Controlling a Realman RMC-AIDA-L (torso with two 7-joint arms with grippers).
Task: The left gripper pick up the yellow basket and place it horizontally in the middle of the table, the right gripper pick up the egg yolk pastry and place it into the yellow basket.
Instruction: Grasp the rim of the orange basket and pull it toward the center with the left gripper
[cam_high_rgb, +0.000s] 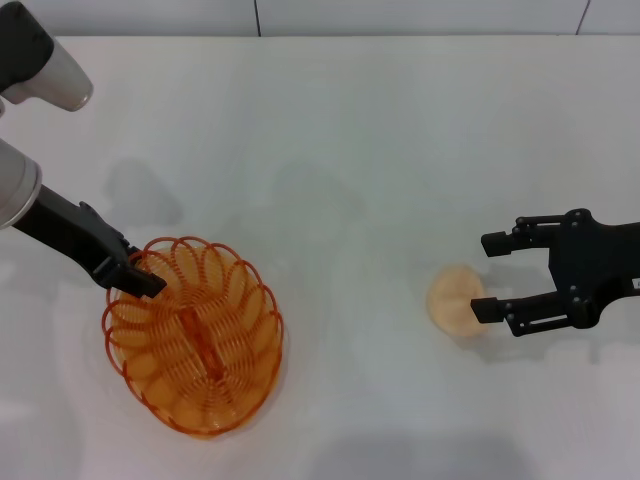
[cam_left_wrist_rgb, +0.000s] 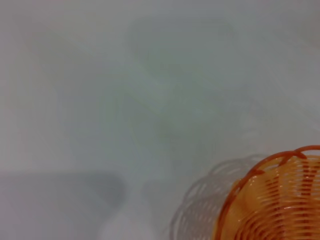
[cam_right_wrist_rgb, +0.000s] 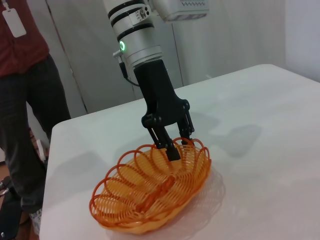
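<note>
Head view: yellow basket, see-through orange wire loops with a scalloped rim, sits at 7 o'clock on the table; left gripper is closing on its 10 o'clock rim; egg yolk pastry, pale dome, at 4 o'clock, just beside the right gripper, fingers apart. Left wrist: only the basket's rim shows. Right wrist: left gripper has one finger inside the rim, one outside.

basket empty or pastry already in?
Empty. The yellow basket holds only its own wire loops; the egg yolk pastry sits on the table, just beside the right pincer's open fingers.
</note>
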